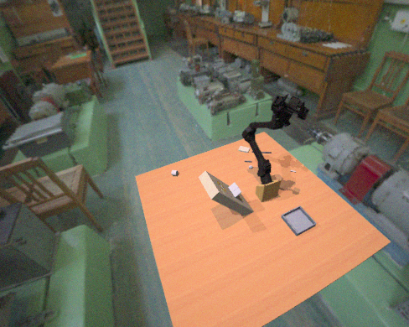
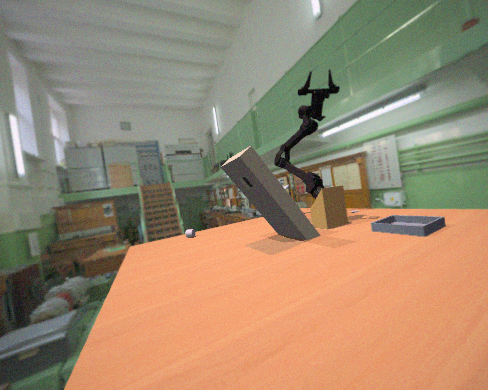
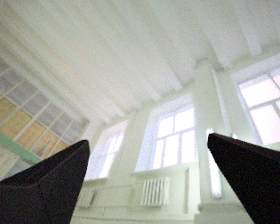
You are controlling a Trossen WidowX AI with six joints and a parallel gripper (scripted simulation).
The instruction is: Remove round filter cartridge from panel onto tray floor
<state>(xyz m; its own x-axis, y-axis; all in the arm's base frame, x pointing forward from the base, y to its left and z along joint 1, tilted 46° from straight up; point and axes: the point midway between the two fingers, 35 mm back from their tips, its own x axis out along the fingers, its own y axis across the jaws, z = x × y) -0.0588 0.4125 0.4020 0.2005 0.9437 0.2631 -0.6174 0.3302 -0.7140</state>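
The service panel (image 1: 209, 187) (image 2: 271, 200) is a thick grey slab with a pale end, standing tilted on the table. Its face is steeply foreshortened in the top view, with small yellow marks and a white plate (image 1: 235, 189) on it; I cannot make out the round cartridge or its slots. In the exterior view only the panel's back and side show. The tray (image 1: 289, 225) (image 2: 391, 230) is shallow, square and blue-grey, and its floor looks empty. My gripper (image 2: 320, 72) (image 3: 150, 142) is open and empty, raised high above the table with its fingers pointing up, far from panel and tray.
A yellowish wooden block (image 1: 268, 191) (image 2: 336, 207) stands between the panel and the tray, by the arm's base. A small white cylinder (image 1: 174, 173) (image 2: 190, 233) lies near the table's far left edge. A pale block (image 1: 244, 148) and a dark rod (image 1: 273, 153) lie behind the arm.
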